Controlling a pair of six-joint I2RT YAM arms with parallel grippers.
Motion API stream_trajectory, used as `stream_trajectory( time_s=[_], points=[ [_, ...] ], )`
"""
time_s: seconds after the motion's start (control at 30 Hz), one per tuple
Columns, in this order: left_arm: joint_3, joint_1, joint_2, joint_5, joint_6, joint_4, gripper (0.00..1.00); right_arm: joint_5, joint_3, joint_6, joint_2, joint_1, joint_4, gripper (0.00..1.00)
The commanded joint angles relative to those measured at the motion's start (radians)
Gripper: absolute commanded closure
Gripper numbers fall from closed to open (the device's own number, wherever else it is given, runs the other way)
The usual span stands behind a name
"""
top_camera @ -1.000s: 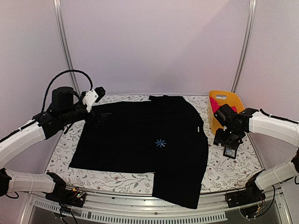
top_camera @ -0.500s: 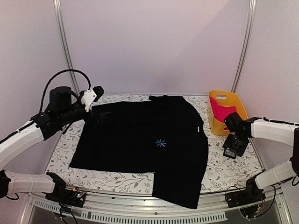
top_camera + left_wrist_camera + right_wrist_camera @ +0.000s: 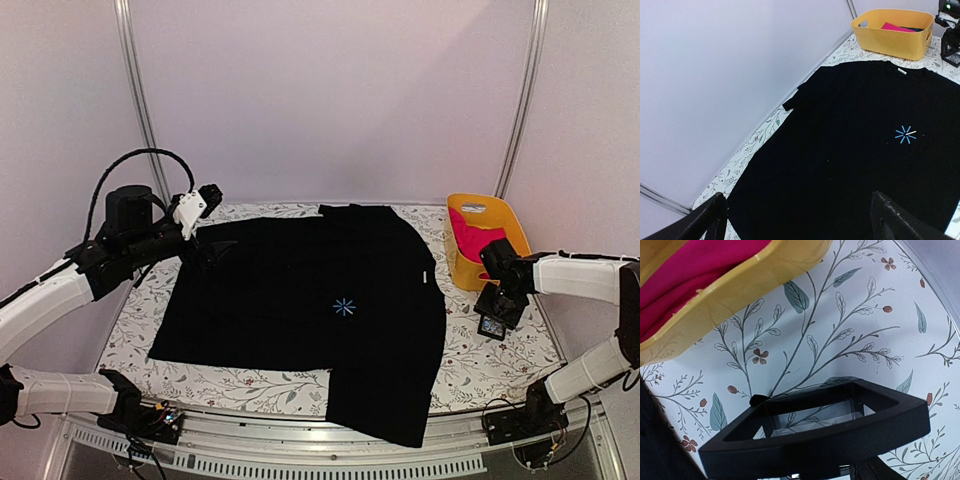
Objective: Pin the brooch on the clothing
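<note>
Jaws gape on left arm (image 3: 45, 300), right arm's (image 3: 580, 277) unclear; black shirt (image 3: 280, 290) lies spread, pale-blue asterisk (image 3: 344, 307) on chest.

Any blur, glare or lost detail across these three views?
Top external: soft, even light, sharp, but the black shirt reads as one flat dark mass. Left wrist: sharp, the blue print stands out clearly. Right wrist: the black frame fills the lower half at close range; the floral cloth is crisp, no glare.

I count one black shirt (image 3: 280, 290) bearing one blue asterisk print (image 3: 344, 307). Near the right gripper (image 3: 497, 312) I log one yellow basket (image 3: 500, 215) holding one pink garment (image 3: 472, 240), and one black frame (image 3: 492, 327) just beside that gripper.
</note>
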Motion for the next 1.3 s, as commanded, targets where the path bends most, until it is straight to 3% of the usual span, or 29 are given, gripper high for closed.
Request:
stream_trajectory(
  time_s=[0.0, 0.77, 1.27],
  points=[
    [-0.012, 0.009, -0.007, 0.014, 0.005, 0.014, 0.0, -0.009, -0.036, -0.006, 0.02, -0.014, 0.021, 0.39],
    [-0.013, 0.009, -0.002, 0.024, 0.007, 0.013, 0.0, -0.107, -0.083, -0.055, 0.052, -0.034, 0.104, 0.41],
    [-0.012, 0.01, -0.002, 0.028, 0.006, 0.013, 0.0, -0.116, -0.077, -0.067, -0.015, -0.035, 0.084, 0.54]
  ],
)
